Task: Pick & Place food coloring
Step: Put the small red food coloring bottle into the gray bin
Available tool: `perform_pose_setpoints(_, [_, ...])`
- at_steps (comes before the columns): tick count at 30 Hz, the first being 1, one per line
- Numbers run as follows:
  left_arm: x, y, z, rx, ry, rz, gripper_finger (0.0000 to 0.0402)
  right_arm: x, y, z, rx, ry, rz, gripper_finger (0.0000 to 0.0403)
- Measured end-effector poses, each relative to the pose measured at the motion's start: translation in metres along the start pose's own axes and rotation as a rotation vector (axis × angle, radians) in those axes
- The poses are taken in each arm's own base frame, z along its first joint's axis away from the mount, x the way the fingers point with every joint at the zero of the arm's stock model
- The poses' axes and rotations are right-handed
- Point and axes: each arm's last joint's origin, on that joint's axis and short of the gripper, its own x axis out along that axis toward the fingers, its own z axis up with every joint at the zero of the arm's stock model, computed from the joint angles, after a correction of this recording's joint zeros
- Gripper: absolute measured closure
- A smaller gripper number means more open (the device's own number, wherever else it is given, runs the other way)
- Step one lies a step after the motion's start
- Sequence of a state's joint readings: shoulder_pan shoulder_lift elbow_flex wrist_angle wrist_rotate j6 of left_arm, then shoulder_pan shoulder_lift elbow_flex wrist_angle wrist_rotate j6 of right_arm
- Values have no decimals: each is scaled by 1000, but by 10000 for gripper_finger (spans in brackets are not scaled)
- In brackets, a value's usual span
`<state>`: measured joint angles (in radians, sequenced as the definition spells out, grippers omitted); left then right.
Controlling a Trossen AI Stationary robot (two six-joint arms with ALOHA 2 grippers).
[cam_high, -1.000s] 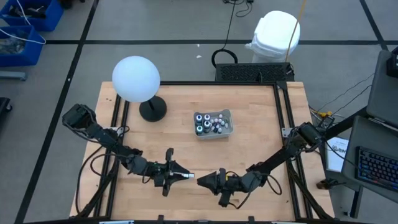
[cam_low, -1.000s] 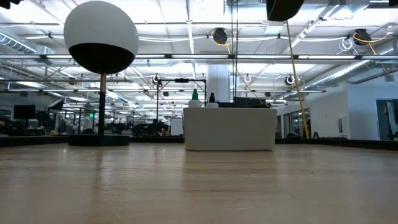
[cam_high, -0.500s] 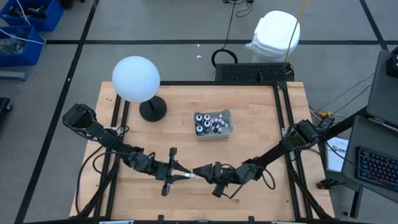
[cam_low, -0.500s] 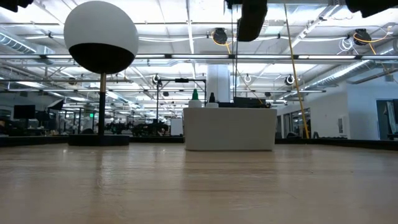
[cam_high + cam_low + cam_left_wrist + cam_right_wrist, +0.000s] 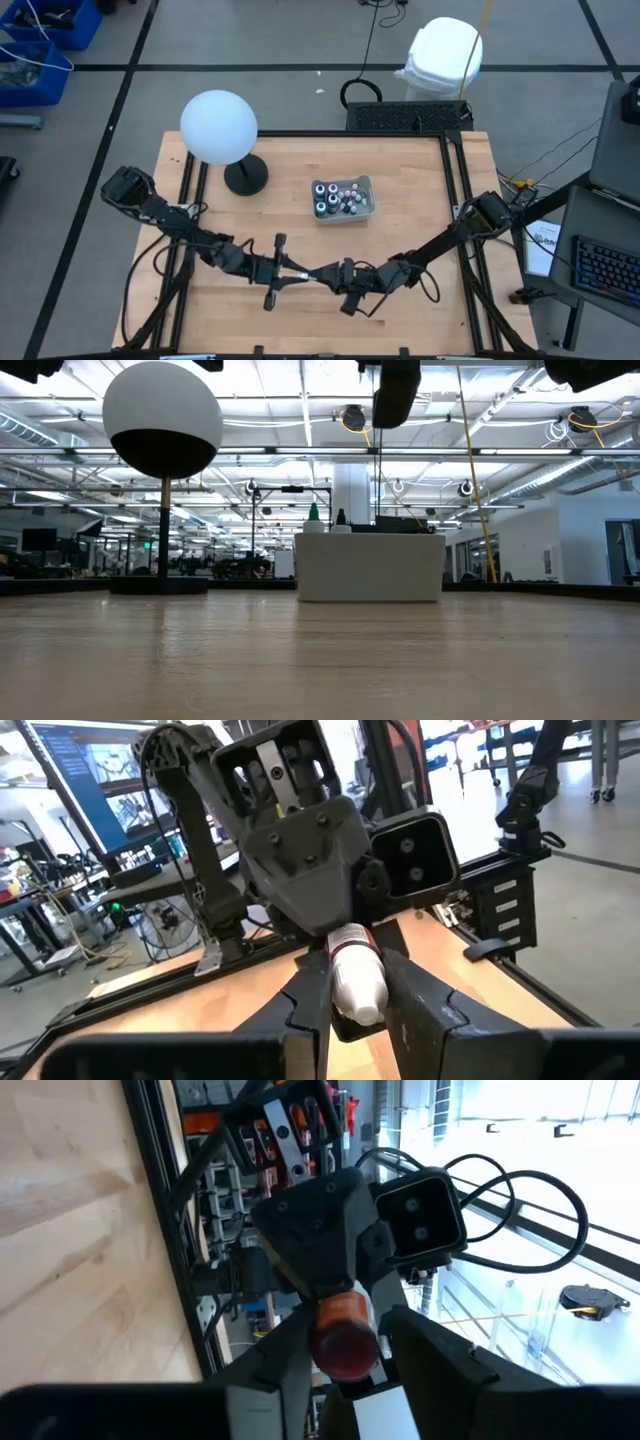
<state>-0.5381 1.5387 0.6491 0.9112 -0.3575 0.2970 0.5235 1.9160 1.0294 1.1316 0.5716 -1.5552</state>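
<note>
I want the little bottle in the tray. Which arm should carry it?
Probably the right. The left claw holds the bottle, the right claw meets its other end, and the tray sits slightly toward the right side.

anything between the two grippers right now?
Yes: one small bottle, gripped by the left gripper, bridges it to the right gripper, whose jaws flank the bottle's other end. Both wrist views show it.

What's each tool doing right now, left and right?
Left tool: closed on a small white-capped food coloring bottle.
Right tool: around the same bottle's other end; grip cannot be told.
</note>
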Motion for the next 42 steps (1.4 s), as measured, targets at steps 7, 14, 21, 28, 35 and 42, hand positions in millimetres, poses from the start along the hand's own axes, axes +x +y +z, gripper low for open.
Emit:
perform_pose_setpoints(7, [0, 1, 0, -1, 1, 3, 323, 1, 1, -2, 43, 5, 7, 325])
perform_pose_setpoints(14, [0, 0, 0, -6, 4, 2, 320, 1, 1, -2, 71, 5, 11, 341])
perform_pose_setpoints(21, [0, 0, 0, -12, 1, 2, 317, 1, 0, -2, 152, 4, 0, 344])
perform_pose_setpoints(28, [0, 0, 0, -38, 1, 2, 317, 1, 0, -2, 173, 5, -1, 346])
perform_pose_setpoints(35, [0, 0, 0, -39, -2, -20, 322, 1, 1, -2, 208, 6, 4, 326])
perform_pose_setpoints(42, [-1, 3, 3, -33, -1, -32, 331, -1, -2, 0, 241, 42, -24, 260])
